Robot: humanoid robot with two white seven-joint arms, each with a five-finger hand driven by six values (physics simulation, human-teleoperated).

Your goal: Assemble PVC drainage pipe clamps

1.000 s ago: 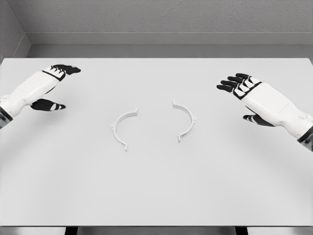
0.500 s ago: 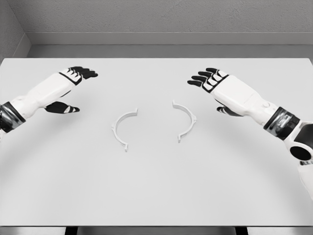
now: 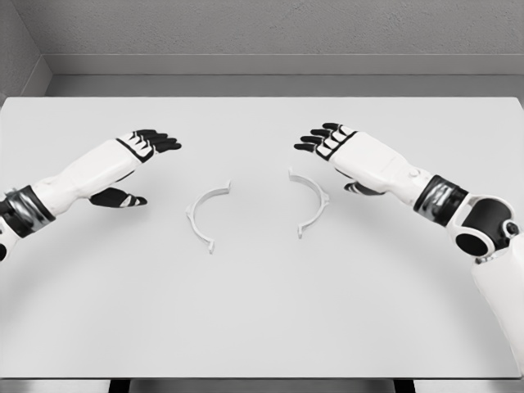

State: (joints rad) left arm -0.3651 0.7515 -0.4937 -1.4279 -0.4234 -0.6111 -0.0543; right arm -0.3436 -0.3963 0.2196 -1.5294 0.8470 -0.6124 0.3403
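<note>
Two white clamp halves lie flat on the white bench (image 3: pixel 262 311), near its middle and apart from each other. The left clamp half (image 3: pixel 205 212) is an arc bulging to the left, its open side facing right; its long axis runs from a far end at upper right to a near end at lower centre, where a small tab sticks out. The right clamp half (image 3: pixel 312 201) mirrors it: it bulges right, opens left, and its ends lie far-left and near-left, with a small lug on the outer curve. The two open sides face each other across a bare gap.

My left hand (image 3: pixel 135 160) hovers left of the left clamp half, clear of it, fingers extended toward the right and the thumb held apart below; it grips nothing. My right hand (image 3: pixel 344 151) hovers just far-right of the right clamp half, fingers extended leftward and loosely spread, thumb tucked beneath; it holds nothing. Whether it overhangs that half's far end I cannot tell.
</note>
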